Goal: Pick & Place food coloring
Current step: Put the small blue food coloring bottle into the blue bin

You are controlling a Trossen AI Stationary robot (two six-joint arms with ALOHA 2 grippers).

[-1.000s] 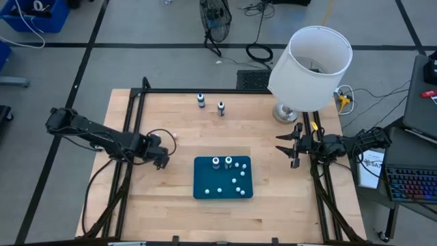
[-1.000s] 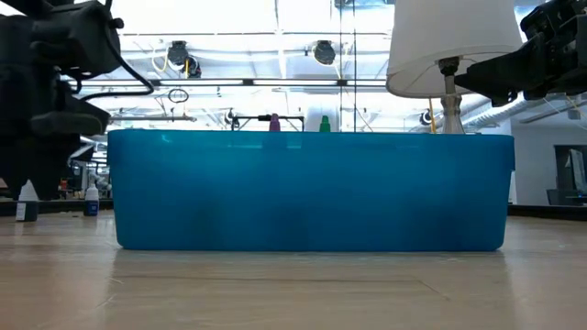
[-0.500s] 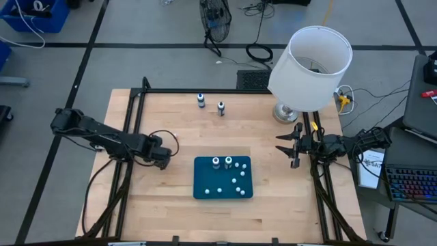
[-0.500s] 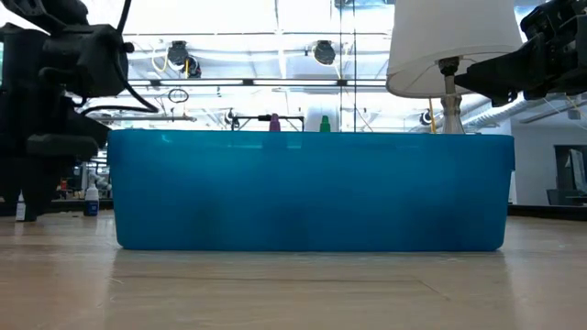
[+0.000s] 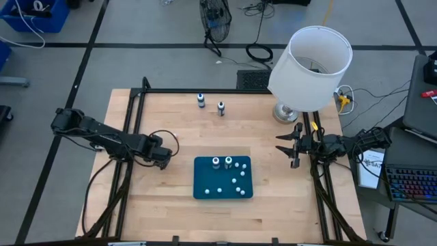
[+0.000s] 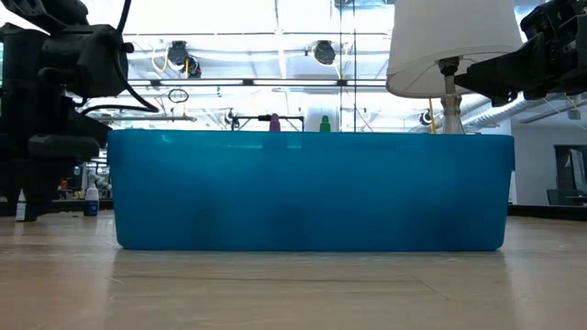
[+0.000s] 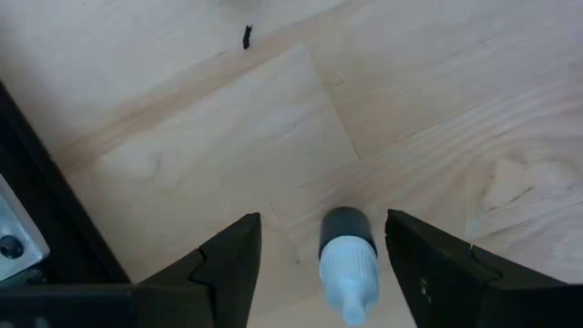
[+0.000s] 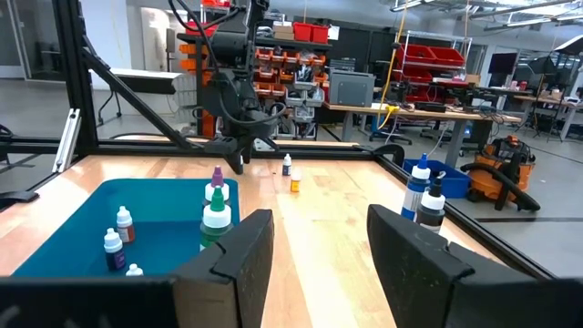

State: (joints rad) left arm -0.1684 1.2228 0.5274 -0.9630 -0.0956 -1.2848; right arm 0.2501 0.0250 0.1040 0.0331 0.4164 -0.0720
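My left gripper (image 5: 164, 160) is open and points down at the table, left of the blue tray (image 5: 202, 193). In the left wrist view its fingers (image 7: 321, 219) stand on either side of a tiny food coloring bottle (image 7: 347, 260) with a dark body and whitish cap. That bottle stands on the wood. In the low view it (image 6: 20, 209) is half hidden behind the gripper. Several more small bottles (image 5: 235, 179) stand inside the tray. My right gripper (image 5: 288, 148) is open and waits near the table's right edge.
Two bottles (image 5: 201, 100) (image 5: 220, 107) stand near the far edge. Two more small ones (image 8: 287, 165) (image 8: 294, 183) stand beyond the left gripper. A lamp with a white shade (image 5: 311, 67) stands at the far right corner. A black frame (image 5: 130, 130) borders the table. Bare wood lies between tray and far bottles.
In the first half second my left gripper came down and moved a little toward the tray, so that its open fingers now stand around the small bottle on the wood. Since then it has kept still. The bottle has not moved.
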